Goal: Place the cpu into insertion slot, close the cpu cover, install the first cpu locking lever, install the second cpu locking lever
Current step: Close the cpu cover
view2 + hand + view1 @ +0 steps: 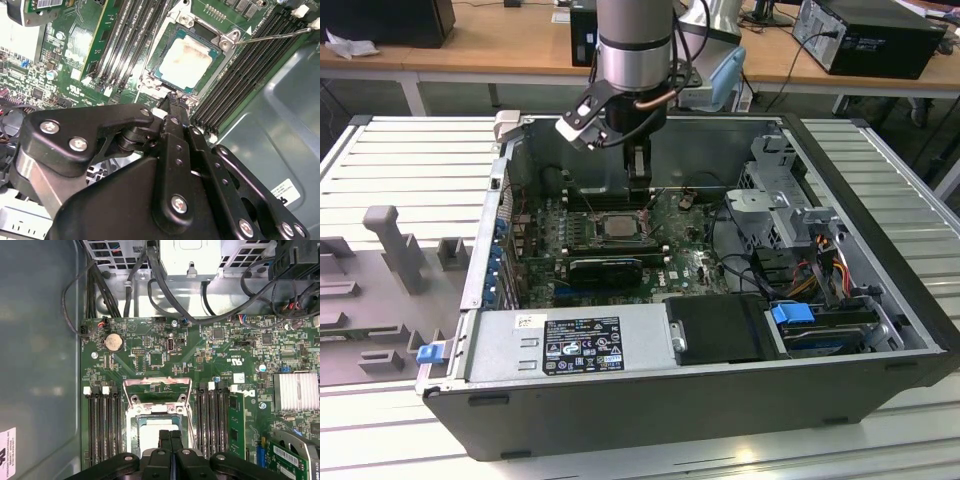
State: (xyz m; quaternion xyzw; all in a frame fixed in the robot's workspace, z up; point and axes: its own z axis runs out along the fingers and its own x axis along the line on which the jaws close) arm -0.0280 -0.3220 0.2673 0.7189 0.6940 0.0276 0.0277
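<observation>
The cpu, a square chip with a silver-grey top, lies flat in the insertion slot on the green motherboard; the exterior view has the cpu at the board's middle. The cpu cover is swung open, and the board shows through its window. A thin locking lever sticks out sideways from the socket's corner. My gripper hangs just above the socket's edge by the open cover, its black fingers pressed together with nothing between them. In the exterior view the gripper is inside the case, behind the cpu.
Long black memory slots flank the socket on both sides. A black expansion card, the power supply and the drive cage with cables crowd the case. A finned heat sink and a coin battery sit on the board.
</observation>
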